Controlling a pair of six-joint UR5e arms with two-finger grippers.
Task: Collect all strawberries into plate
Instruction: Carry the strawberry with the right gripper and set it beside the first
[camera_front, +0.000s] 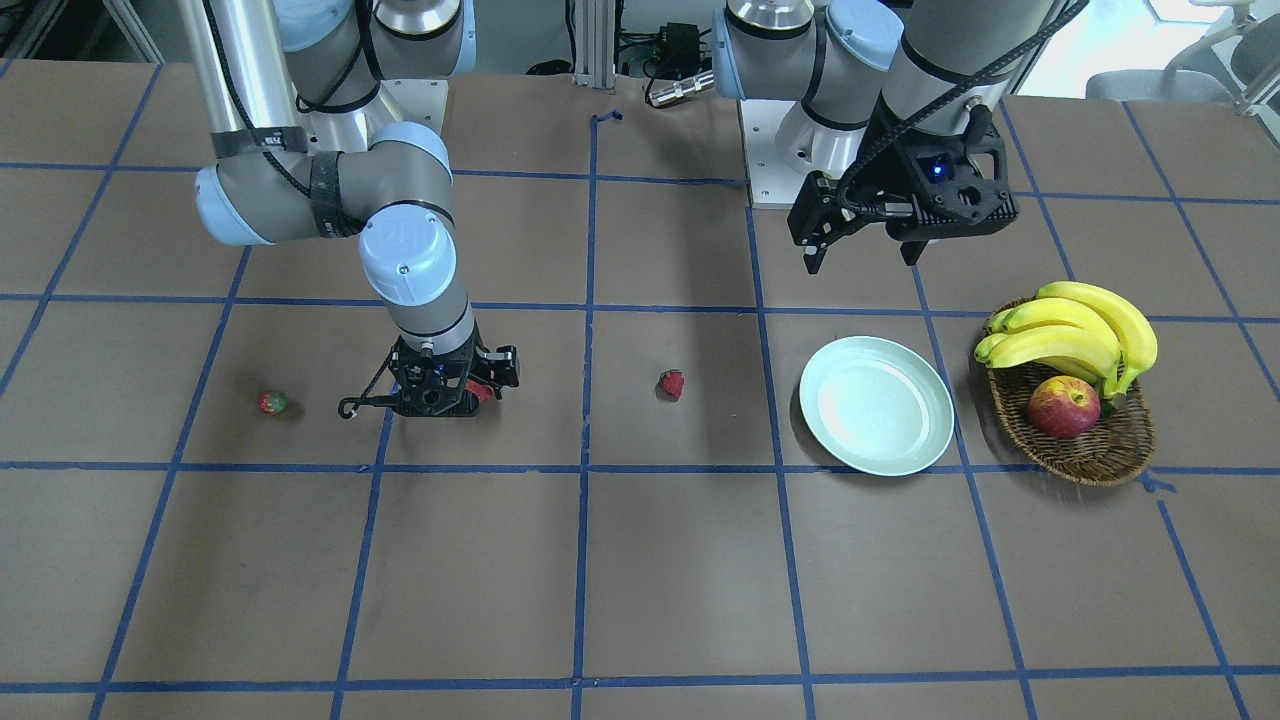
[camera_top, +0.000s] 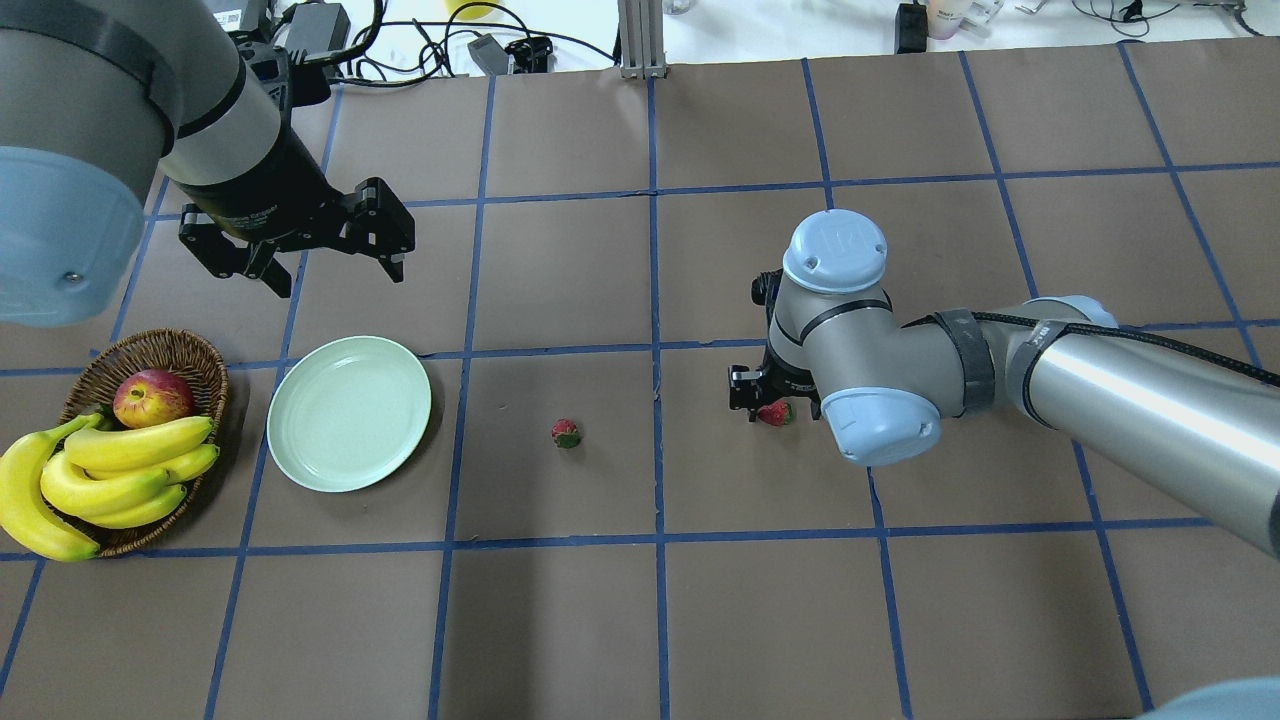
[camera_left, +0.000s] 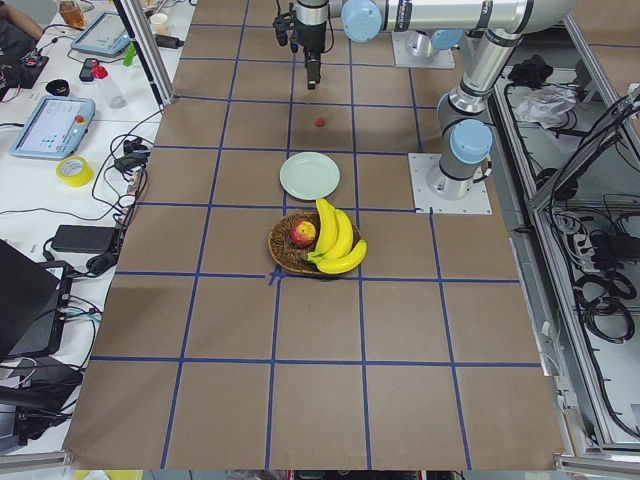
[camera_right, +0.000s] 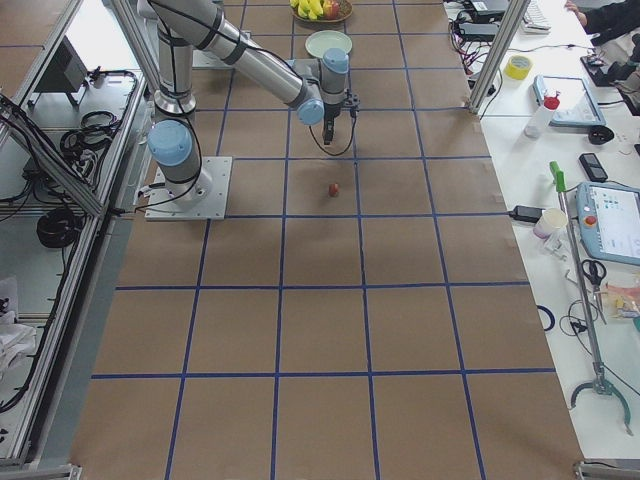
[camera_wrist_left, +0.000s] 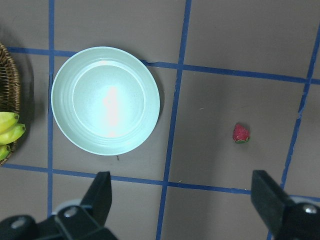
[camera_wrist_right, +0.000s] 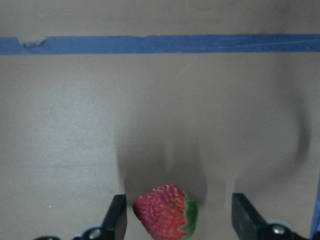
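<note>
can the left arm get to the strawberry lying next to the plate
Probably yes: the left gripper hangs open, and that strawberry lies alone on bare table beside the plate, nothing between. The right gripper is busy at another strawberry.

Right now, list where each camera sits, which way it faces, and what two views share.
Front-facing: across the table, facing the robot, steeply down; left arm at right.
Overhead: behind the robot, facing forward and down; both arms.
Exterior left: table end by the basket; robot at right edge.
Exterior right: opposite end; right arm near.
Left wrist: straight down on the plate; open jaws at bottom.
Right wrist: low over the table; open jaws flank a strawberry.
Shared: overhead and left wrist show plate and middle strawberry.
</note>
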